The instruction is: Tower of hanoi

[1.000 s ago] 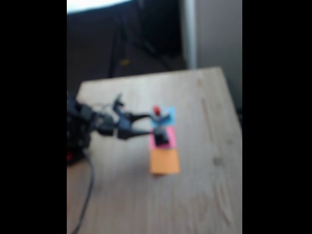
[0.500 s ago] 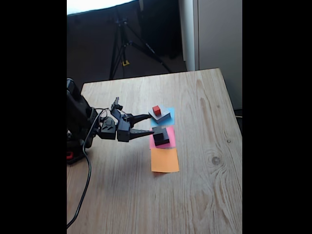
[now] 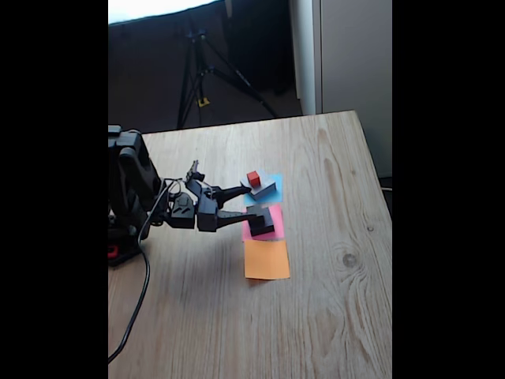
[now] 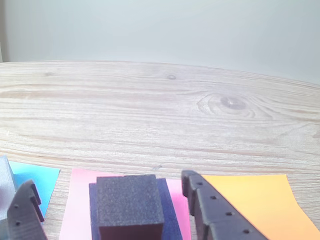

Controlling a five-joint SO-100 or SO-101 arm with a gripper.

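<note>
No legible writing. Gripper (image 4: 110,200) spread, fingers flanking small black cube (image 4: 129,206) atop medium black block (image 4: 167,220), lower centre of wrist view; pink paper (image 4: 80,200) beneath.

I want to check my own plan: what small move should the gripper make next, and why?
Probably ease a little further forward and down, then close. In the wrist view the open gripper has one finger on each side of the small black cube, which sits on the medium black block over the pink paper, but nothing is gripped yet.
</note>
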